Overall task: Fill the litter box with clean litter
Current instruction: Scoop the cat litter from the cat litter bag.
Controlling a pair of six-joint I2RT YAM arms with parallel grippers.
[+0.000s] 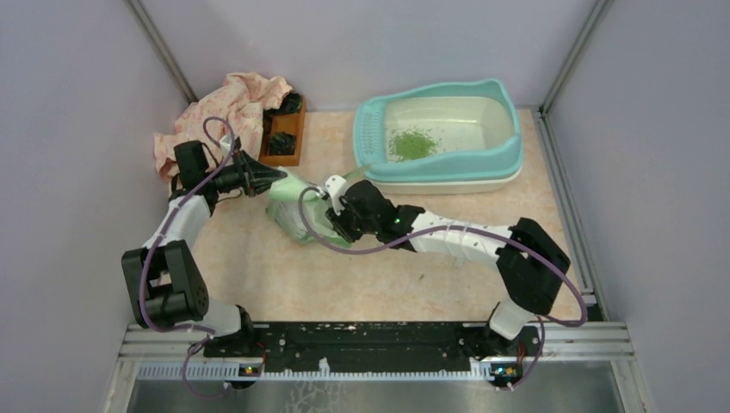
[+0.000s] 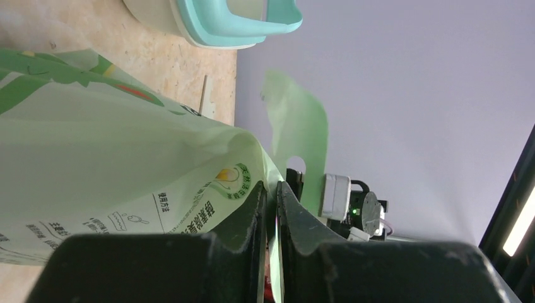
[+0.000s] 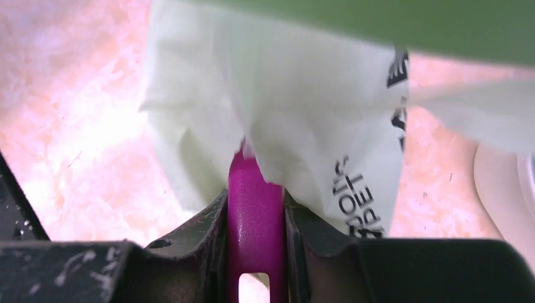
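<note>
I am in the scooping step: getting another load out of the bag, with the pour to follow.

My left gripper [image 2: 270,189] is pressed together on the upper edge of the pale green litter bag [image 1: 291,215], pinching the film between both fingers and holding the mouth up off the table [image 1: 344,284]. My right gripper [image 3: 255,197] is clamped on the handle of the purple scoop [image 3: 254,243]. The handle runs forward from my fingers and disappears under the crumpled bag film, so the bowl looks to be inside the bag. I cannot see the bowl, nor whether it carries anything.

The litter box [image 1: 448,89] sits at the back of the table, right of centre and close to the bag, with its near wall just beyond my right wrist. In its cream basin lies a small patch of clean litter [image 1: 411,144], close to the perforated ledge. Most of the floor is bare, so I judge the filling to be only begun.

The next move calls for drawing the scoop out level, so the granules do not spill, while my left side keeps the mouth lifted and open. Then I must carry it over the teal rim and tip it above the basin. The loose film may catch the scoop as it leaves.
</note>
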